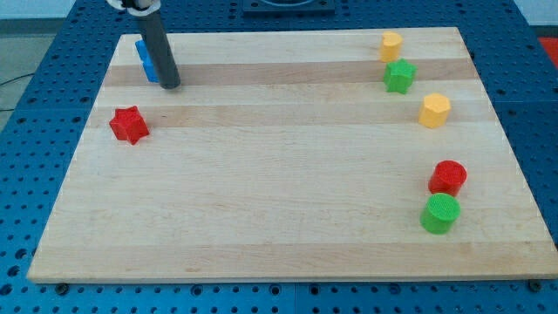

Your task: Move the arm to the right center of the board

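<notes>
Nearest the camera, a green cylinder [440, 214] sits by the tabletop's [279, 218] right edge toward its bottom corner, touching a red cylinder [448, 177] just above it. No fingers exist on this rig; my tip [171, 85] rests near the top-left corner, just beside a blue block [145, 59], with a red star [129, 125] below. Judging by this, the crossing has barely begun: the next move calls for a long slide to mid right edge, between the yellow hexagon [434, 111] and red cylinder.

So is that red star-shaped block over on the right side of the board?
No, the red star block sits near the view's left edge of the board.
</notes>
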Controlling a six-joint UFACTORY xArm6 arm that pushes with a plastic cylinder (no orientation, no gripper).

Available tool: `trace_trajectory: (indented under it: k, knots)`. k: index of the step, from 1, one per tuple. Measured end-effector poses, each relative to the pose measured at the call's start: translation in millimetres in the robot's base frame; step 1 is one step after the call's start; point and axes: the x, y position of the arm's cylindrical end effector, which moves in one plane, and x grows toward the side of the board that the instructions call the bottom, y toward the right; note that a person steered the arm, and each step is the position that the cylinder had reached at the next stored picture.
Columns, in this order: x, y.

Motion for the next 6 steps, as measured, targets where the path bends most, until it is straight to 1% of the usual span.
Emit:
trace_trajectory:
  k: [1, 2, 3, 4, 5, 6]
  knots:
    - [-17.0, -9.7]
    - [16.8, 13.2]
    - [27.1, 61.0]
    - [77.5, 137.8]
    - [102.7, 166.8]
    - [120.2, 279.3]
